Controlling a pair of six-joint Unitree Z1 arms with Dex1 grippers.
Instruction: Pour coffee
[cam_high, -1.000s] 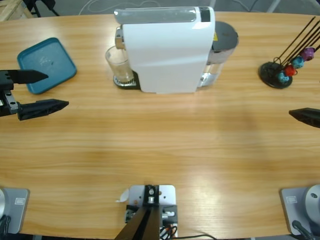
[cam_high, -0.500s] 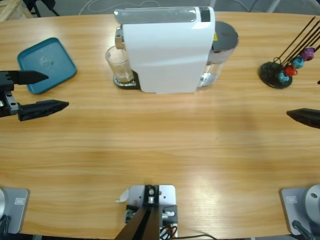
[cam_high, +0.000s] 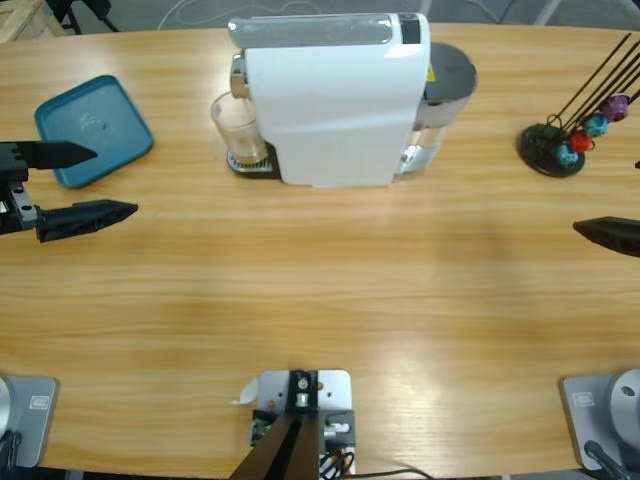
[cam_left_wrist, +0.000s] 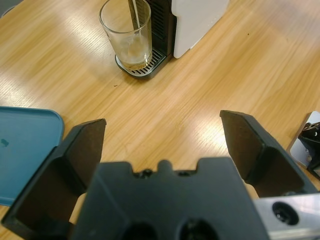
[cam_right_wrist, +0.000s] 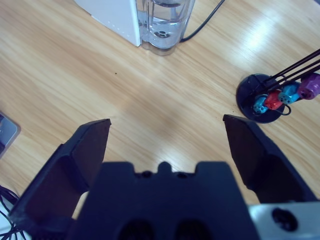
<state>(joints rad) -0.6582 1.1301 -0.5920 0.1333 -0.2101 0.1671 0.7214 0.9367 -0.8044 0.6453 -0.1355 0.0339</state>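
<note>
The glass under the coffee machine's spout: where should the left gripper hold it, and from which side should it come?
Probably grip the glass around its upper wall, coming from the open table side, away from the coffee machine. It stands upright on the drip grate with the machine close behind it, and the left gripper already faces it with fingers open.

the high view looks straight down on the table (cam_high: 320, 300); 2 wrist views look down obliquely, closer, both sharing its white coffee machine (cam_high: 330, 100).

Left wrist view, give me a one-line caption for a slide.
Open left gripper faces a glass on the coffee machine drip tray, blue tray alongside.
</note>
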